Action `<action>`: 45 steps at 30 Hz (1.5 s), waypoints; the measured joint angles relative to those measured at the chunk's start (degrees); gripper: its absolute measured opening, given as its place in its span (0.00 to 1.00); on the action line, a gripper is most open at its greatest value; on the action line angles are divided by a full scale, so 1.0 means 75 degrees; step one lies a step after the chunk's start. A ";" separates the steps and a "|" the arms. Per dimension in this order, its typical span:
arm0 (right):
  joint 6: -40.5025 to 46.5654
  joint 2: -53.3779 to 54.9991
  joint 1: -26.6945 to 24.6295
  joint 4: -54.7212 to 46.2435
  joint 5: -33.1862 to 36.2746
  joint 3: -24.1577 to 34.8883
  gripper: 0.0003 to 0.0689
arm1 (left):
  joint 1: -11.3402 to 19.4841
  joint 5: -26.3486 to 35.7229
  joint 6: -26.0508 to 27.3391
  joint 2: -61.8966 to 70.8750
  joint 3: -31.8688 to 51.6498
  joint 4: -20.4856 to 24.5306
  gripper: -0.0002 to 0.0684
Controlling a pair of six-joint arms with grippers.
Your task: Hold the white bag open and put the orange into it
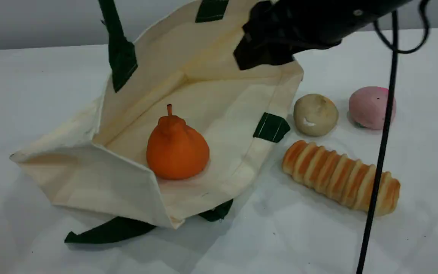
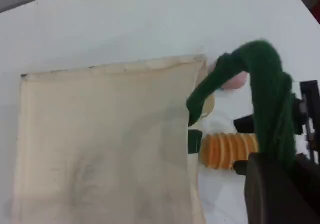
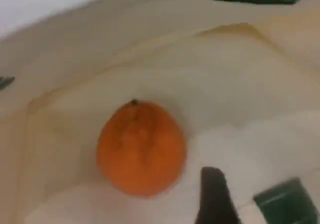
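The orange [image 1: 177, 146] already sits inside the bag [image 1: 89, 179]. Left gripper [image 2: 280, 159] pinches the far handle [image 2: 265, 83]; right gripper [image 1: 264, 49], far right, gapes empty.

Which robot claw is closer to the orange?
The right. The right claw hangs up and to the right of the orange, which sits inside the bag. The left claw is farther off, up at the bag's green handle, pinching it.
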 joint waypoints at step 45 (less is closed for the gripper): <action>0.7272 -0.4479 -0.3677 -0.7954 0.4798 -0.0145 0.01 | -0.1185 0.0854 0.0418 -0.0043 0.0014 0.0272 0.52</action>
